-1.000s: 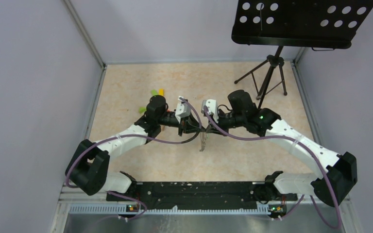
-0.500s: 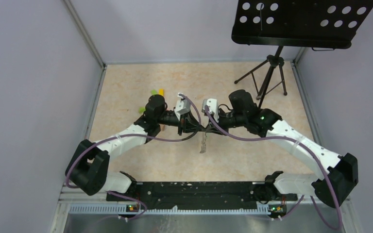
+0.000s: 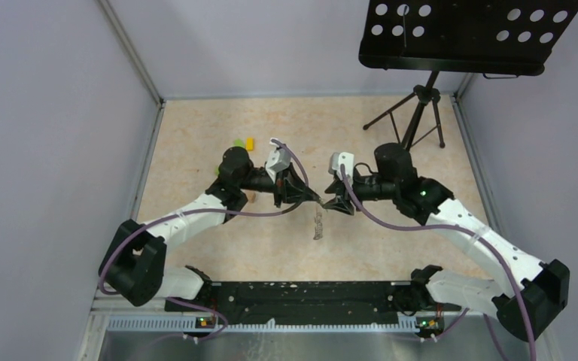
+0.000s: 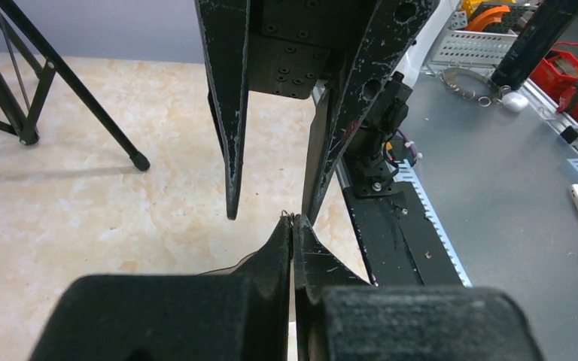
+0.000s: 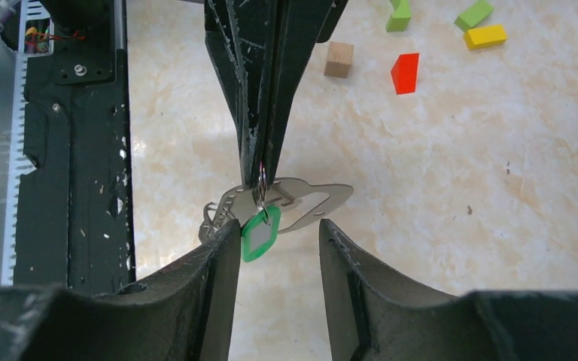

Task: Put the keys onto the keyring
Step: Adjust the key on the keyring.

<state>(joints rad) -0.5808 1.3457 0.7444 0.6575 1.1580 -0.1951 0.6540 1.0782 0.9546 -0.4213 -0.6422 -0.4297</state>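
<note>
at the left of the overhead view the left gripper [image 3: 308,199] was pinched shut, and the right wrist view showed its tips clamped on the keyring [image 5: 261,183], a thin loop seen almost edge-on. just below those tips, mid-frame, hung the keys [image 5: 312,198] with a green tag [image 5: 256,239], off the pale tabletop [image 3: 196,158]. i could not tell whether every key was threaded on the loop. to the right, the right gripper [image 3: 330,206] stood wide, with its two fingers [image 5: 218,248] on either side of the tag, the left one close beside it, and nothing held. a few coloured blocks [image 5: 405,73] lay in the upper right of that view, well apart from the work. the step looked like the open claw coming in for the hanging bunch. done well, it would close slowly on the flat of one key, not the tag, while the left pinch stayed firm so the loop could not twist or slip.
</note>
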